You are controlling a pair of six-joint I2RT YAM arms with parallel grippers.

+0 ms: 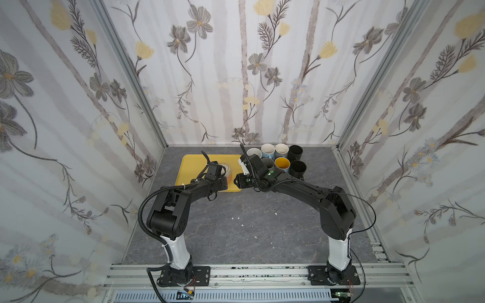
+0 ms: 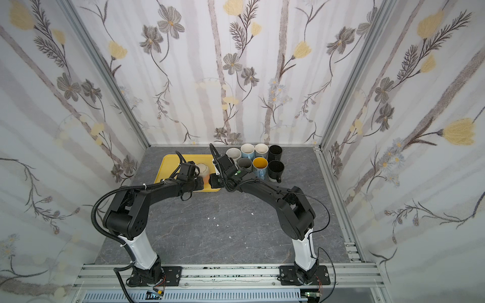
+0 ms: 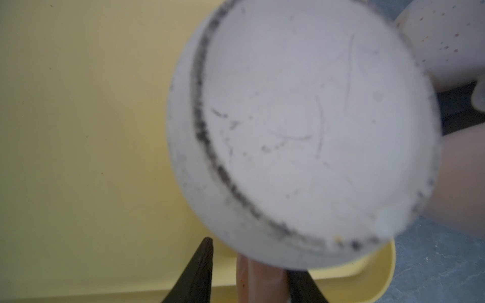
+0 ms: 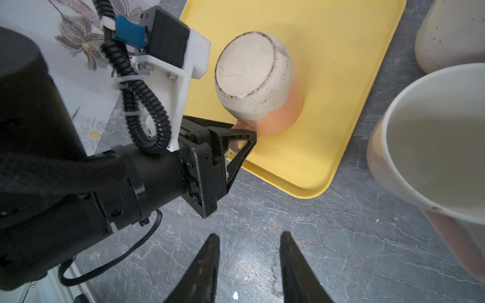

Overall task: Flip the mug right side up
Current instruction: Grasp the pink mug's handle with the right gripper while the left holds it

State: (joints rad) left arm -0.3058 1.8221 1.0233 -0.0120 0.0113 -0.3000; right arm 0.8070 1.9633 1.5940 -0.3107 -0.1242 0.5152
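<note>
The mug (image 4: 258,84) stands upside down on the yellow tray (image 4: 341,78), base uppermost, cream at the base and orange toward the rim, near the tray edge closest to the arms. The left gripper (image 4: 242,136) sits at the mug's handle (image 3: 259,278); in the left wrist view the handle lies between the two fingers (image 3: 199,272), which are spread with a gap on the left side only, not pinching it. The right gripper (image 4: 249,270) hovers over the bare grey table (image 4: 341,249) beside the tray, its jaws parted and holding nothing. A cluster of upright mugs (image 1: 278,158) stands on the table just beside the tray, near the back wall; in both top views the right arm's wrist overlaps the nearest of them. The top views hide both sets of fingertips behind the wrists; both wrist views show the left gripper against the handle. The left wrist view is blurred and filled mostly by the mug's scuffed base.
</note>
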